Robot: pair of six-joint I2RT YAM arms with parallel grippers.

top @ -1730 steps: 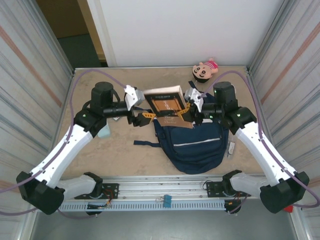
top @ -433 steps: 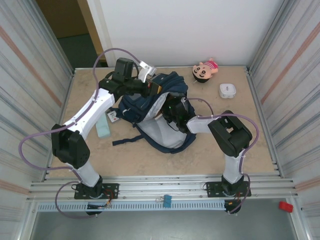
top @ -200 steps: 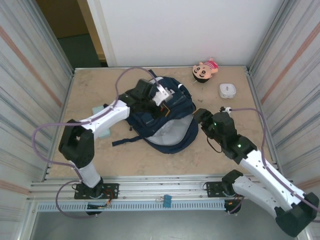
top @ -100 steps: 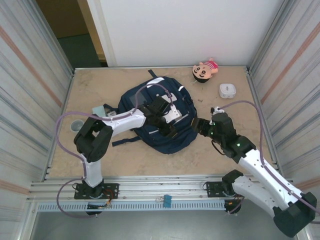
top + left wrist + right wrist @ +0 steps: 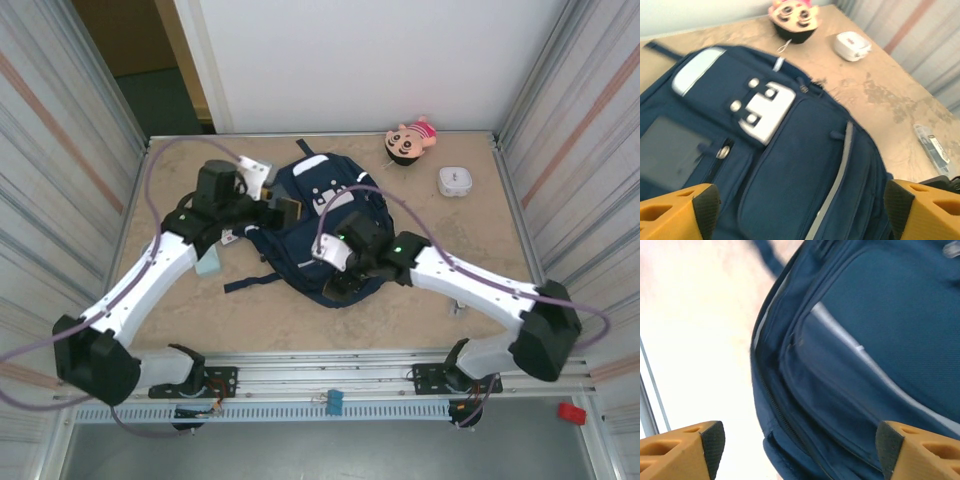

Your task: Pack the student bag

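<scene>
The student bag point(image 5: 318, 215), a navy backpack with white patches and a thin pale stripe, lies front-up in the middle of the table. My left gripper point(image 5: 284, 211) hovers at its upper left edge. In the left wrist view it is open point(image 5: 800, 215), its orange fingers point(image 5: 677, 212) spread wide over the front pocket and stripe of the bag point(image 5: 790, 165). My right gripper point(image 5: 341, 283) hangs over the bag's lower end. It too is open point(image 5: 800, 450), with the zipper seam of the bag point(image 5: 840, 385) below and nothing held.
A doll point(image 5: 410, 140) lies at the back right, with a small white box point(image 5: 455, 181) beside it. A pale teal block point(image 5: 208, 262) sits left of the bag, whose dark strap point(image 5: 250, 282) trails left. A small clear item point(image 5: 458, 305) lies right of the bag.
The bag went from open, lining showing, to lying shut and front-up. My left arm has drawn back to the bag's upper left; my right arm has swung in over its lower end.
</scene>
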